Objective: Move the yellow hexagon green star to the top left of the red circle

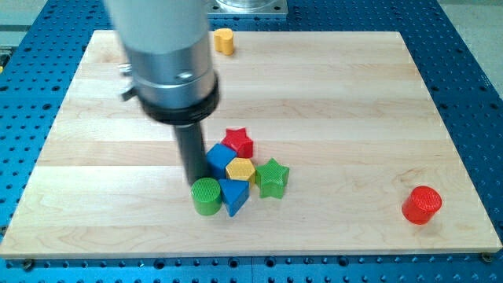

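Observation:
The yellow hexagon (240,169) lies in a tight cluster near the board's middle, with the green star (272,177) touching its right side. The red circle (422,204) stands alone at the view's lower right. My tip (193,183) is at the cluster's left edge, against the blue block (219,159) and just above the green circle (207,196). The rod hides part of the blue block.
A red star (238,142) sits at the cluster's top and a blue triangle (233,196) at its bottom. A yellow block (225,40) stands at the board's top edge. The wooden board (354,102) lies on a blue perforated table.

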Tool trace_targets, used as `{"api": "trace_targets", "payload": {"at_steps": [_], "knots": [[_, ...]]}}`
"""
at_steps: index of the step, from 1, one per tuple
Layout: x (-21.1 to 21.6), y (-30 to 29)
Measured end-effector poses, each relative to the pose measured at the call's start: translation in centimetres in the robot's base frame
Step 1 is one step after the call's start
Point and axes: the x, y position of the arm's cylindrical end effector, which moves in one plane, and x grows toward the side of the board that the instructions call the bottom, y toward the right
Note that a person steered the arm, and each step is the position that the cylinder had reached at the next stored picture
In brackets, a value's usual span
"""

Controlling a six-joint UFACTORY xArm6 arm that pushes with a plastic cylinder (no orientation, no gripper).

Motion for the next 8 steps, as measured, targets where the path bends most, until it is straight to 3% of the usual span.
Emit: {"api": "trace_targets", "payload": {"at_steps": [2,4,5,6,7,8], "knots": [[-0.9,-3.4],[-0.5,8.1],[0.9,4.4],[3.6,5.4],[2.0,9.7],[0.1,10.3]]}}
